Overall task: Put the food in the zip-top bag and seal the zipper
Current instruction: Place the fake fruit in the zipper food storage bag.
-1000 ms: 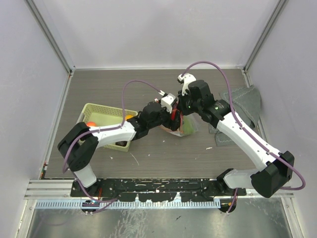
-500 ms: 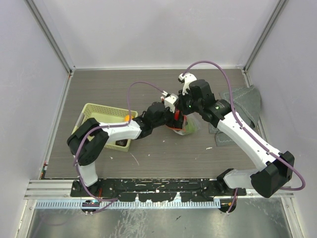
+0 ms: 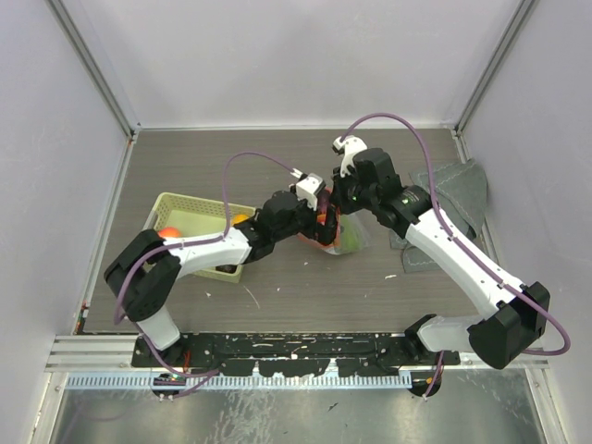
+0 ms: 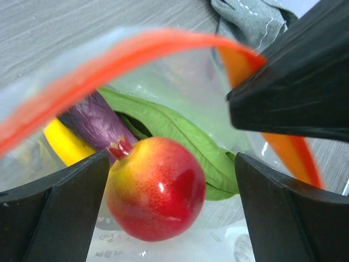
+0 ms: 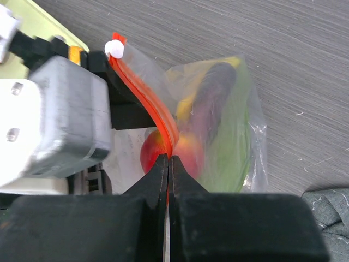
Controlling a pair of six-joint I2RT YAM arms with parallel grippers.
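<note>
Dark wood-grain desk [image 3: 277,157] inside a white-walled booth, pale green basket [image 3: 190,198] at 9 o'clock, grey cloth [image 3: 458,190] over at 3, zip-top bag [image 5: 240,136] just right of centre between the two arms. Right gripper [image 5: 168,164] is clenched on the red-orange zipper [image 5: 143,98], holding the mouth up. Left gripper [image 3: 319,220] is poked into that mouth, jaws spread wide, gripping nothing.

My worry: backing out, those wide jaws could hook the strip or the film, tug the bag off the right pinch and dump the food.

Position-wise, the red-yellow fruit [image 4: 155,188] sits loose between the left jaws, on top of the purple eggplant [image 4: 95,123], green leaf [image 4: 174,131] and a yellow piece [image 4: 65,144] inside. The bag lies at 3 o'clock of the left gripper and 6 o'clock of the right one. Orange pieces [image 3: 169,231] sit in the basket, so it's not sealing time yet, I reckon.
</note>
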